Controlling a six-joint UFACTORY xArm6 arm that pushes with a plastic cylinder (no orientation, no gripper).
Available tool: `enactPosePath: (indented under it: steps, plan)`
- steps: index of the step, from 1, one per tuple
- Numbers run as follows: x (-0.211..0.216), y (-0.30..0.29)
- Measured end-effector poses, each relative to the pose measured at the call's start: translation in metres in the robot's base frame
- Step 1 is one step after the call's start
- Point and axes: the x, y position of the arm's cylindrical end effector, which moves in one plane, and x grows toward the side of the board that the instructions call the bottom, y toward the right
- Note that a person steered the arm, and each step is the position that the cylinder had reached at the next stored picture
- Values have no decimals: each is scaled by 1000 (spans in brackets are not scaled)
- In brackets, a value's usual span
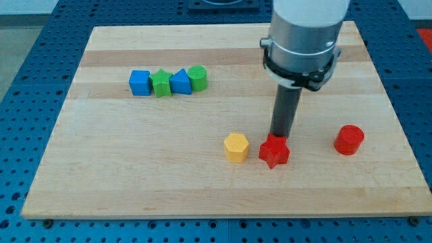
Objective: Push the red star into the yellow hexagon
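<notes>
The red star [274,152] lies on the wooden board at the view's lower middle. The yellow hexagon [236,147] sits just to its left, with a small gap between them. My tip [278,136] stands right at the star's upper edge, touching or nearly touching it. The rod rises from there to the grey arm body at the view's top.
A red cylinder [349,140] stands to the right of the star. At the upper left, a row holds a blue cube [140,83], a green star [161,83], a blue triangular block [180,82] and a green cylinder [197,78]. The board [101,169] lies on a blue perforated table.
</notes>
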Motion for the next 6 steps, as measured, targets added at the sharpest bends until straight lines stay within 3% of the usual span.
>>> enactPosePath:
  steps: [2, 4, 6]
  plan:
    - [16, 48]
    - [52, 36]
    - [59, 11]
